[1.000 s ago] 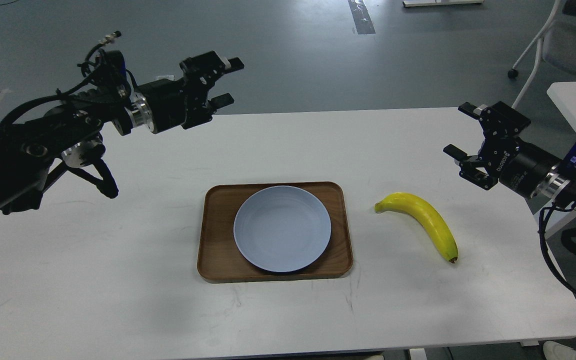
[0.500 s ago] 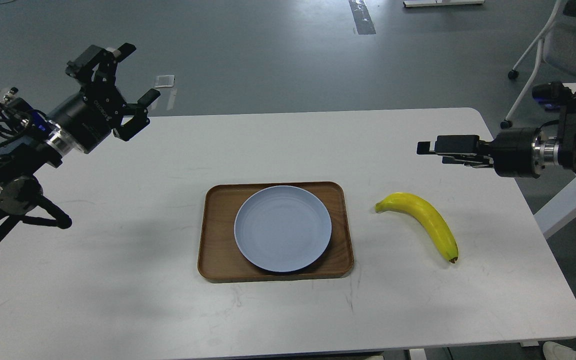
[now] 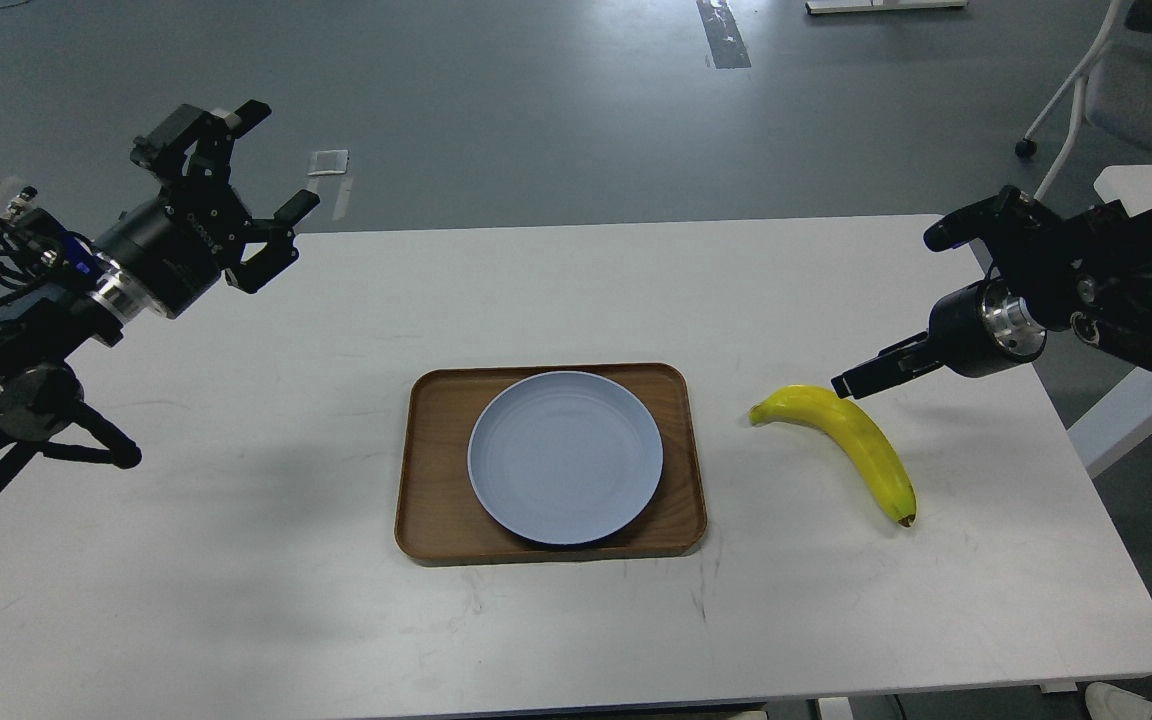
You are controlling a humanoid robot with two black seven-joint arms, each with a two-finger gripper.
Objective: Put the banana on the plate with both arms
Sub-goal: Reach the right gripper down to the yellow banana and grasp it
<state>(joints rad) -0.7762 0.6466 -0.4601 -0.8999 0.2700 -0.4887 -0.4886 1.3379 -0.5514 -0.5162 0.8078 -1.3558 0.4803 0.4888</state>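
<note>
One smooth, curved yellow banana (image 3: 851, 440) lies on your white table (image 3: 236, 600), right of the round blue-grey plate (image 3: 565, 457) on its wooden tray (image 3: 426, 500). Your right gripper (image 3: 851, 382) points down just beside it, finger spacing unreadable; your left gripper (image 3: 271, 160) is raised, fingers spread.

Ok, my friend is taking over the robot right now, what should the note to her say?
Left end effector: open, empty, raised at the far left of the table.
Right end effector: seen edge-on, so open or shut is unclear; its tip is right by the banana's stem end.
Banana: on the table, right of the tray.
Plate: empty, on the tray.
Done: nothing placed.
Left: grasp the banana, put it on the plate.
</note>
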